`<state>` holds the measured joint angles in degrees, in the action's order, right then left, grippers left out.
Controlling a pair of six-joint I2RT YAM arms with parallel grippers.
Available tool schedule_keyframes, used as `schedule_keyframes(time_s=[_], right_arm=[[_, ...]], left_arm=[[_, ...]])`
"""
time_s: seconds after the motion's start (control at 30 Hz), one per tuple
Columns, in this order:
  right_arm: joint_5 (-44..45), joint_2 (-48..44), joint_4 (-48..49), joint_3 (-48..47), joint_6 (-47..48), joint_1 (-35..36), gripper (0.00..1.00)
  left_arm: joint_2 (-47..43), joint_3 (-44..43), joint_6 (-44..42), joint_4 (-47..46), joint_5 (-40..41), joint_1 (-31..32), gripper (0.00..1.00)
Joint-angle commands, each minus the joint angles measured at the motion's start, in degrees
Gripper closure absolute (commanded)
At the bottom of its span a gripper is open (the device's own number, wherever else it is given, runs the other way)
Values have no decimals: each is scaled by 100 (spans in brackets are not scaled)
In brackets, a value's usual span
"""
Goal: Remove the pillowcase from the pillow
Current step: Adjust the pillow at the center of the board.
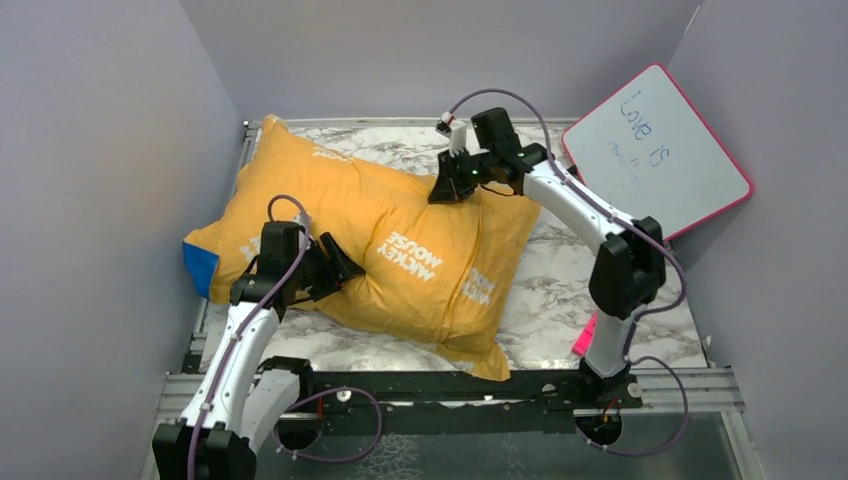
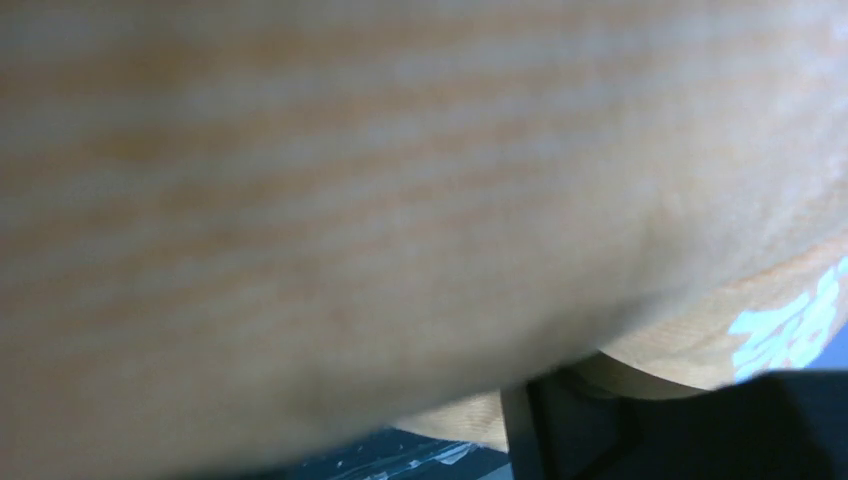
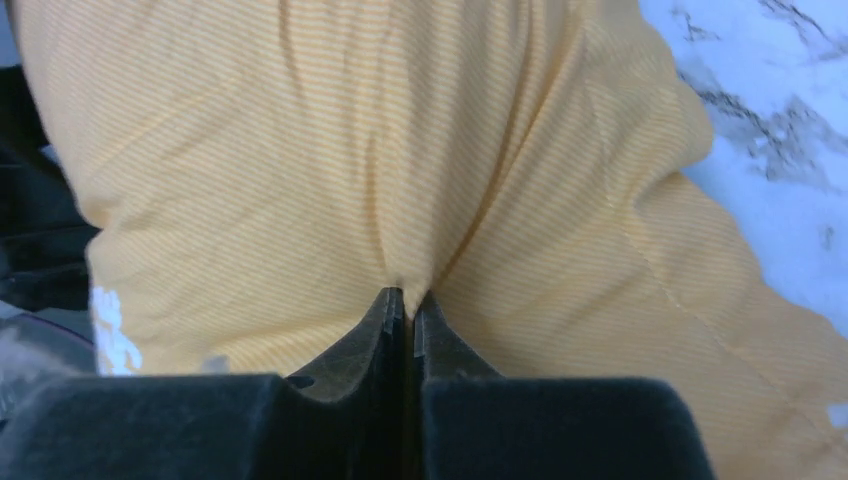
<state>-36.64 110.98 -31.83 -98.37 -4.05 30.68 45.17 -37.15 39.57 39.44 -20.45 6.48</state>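
Orange pillowcase (image 1: 400, 250), plump and filled, lies diagonally on the marble surface (image 1: 560, 290). Right gripper (image 3: 408, 300) fingers (image 3: 365, 345) pinch fabric at its far edge. Left gripper (image 1: 342, 270) sits against its near-left side; view blurred, fingers open.

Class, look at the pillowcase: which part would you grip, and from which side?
Probably a raised fold of the pillowcase, pinched from above: its right end lies loose and slack, with the edge showing. The right gripper pinches one such fold near the far edge.

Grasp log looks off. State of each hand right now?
Left hand: against the pillowcase; open.
Right hand: closed, pinching the pillowcase.
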Motion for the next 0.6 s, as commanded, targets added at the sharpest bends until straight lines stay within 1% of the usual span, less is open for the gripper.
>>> schedule_keyframes(time_s=[0.0, 0.03, 0.17, 0.2, 0.3, 0.37, 0.47, 0.5, 0.53, 0.57], right_arm=[[811, -1015, -341, 758, -108, 106, 99], [1003, -1219, -326, 917, -148, 105, 99], [1955, -1994, 30, 1998, -471, 90, 99], [2077, -2153, 39, 2258, -566, 78, 99], [2323, -2583, 159, 2668, -718, 57, 99], [2619, -2814, 181, 2748, -758, 53, 97], [3077, -2912, -61, 2513, -741, 44, 89], [3223, -2896, -223, 2364, -710, 44, 85], [3372, -2863, -391, 2188, -710, 44, 77], [3476, -2846, -564, 2043, -724, 44, 74]], left_arm=[[889, -293, -117, -1679, -673, 28, 46], [1021, -439, -215, -1777, -701, 32, 48], [1711, -935, -529, -2003, -577, 59, 48], [1869, -1034, -585, -2111, -612, 64, 48], [2415, -1344, -737, -2465, -767, 83, 47], [2861, -1595, -810, -2653, -833, 117, 47], [3391, -2054, -977, -2654, -963, 173, 48], [3405, -2138, -1008, -2617, -867, 180, 47], [3332, -2162, -1045, -2598, -693, 181, 46], [3201, -2153, -1099, -2577, -486, 178, 43]])
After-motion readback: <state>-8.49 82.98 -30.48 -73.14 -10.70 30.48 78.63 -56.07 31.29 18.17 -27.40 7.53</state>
